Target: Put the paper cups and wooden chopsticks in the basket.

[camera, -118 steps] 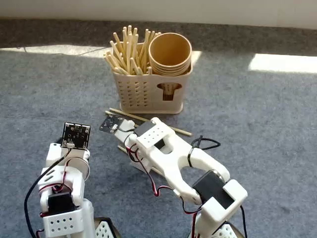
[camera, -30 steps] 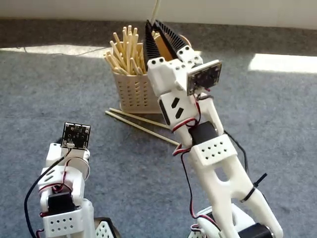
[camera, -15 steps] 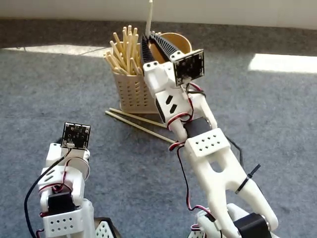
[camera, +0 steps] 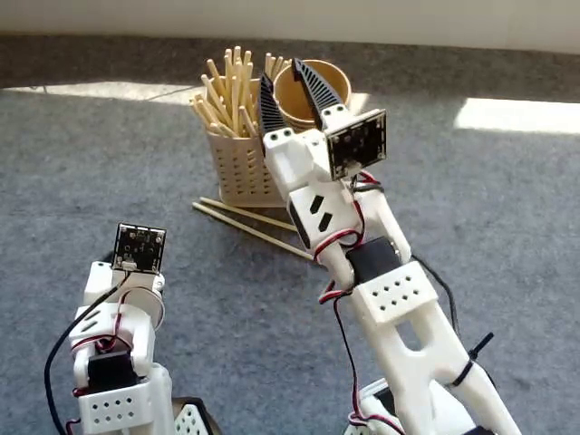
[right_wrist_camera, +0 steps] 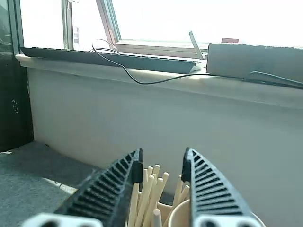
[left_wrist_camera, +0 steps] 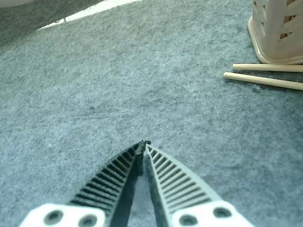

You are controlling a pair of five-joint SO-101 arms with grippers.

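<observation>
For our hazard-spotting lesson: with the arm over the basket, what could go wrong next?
1. The open right gripper hangs over the upright chopsticks and paper cups in the basket; moving off, a finger may snag them.
2. Two loose chopsticks lie beside the basket; grasping them might nudge it.

A basket [camera: 237, 169] stands on the carpet [camera: 507, 227] at the upper centre of the high view. Wooden chopsticks [camera: 228, 91] fill its left compartment, and paper cups [camera: 295, 98] are stacked in its right one. Two loose chopsticks [camera: 243, 222] lie side by side on the carpet just in front of the basket, running rightward under the right arm. That arm rises from the lower right, and the right gripper [camera: 282, 72] is above the basket's top. The left arm [camera: 118, 349] sits at the lower left, well apart from the basket, with the left gripper [left_wrist_camera: 145, 143] over bare carpet.
</observation>
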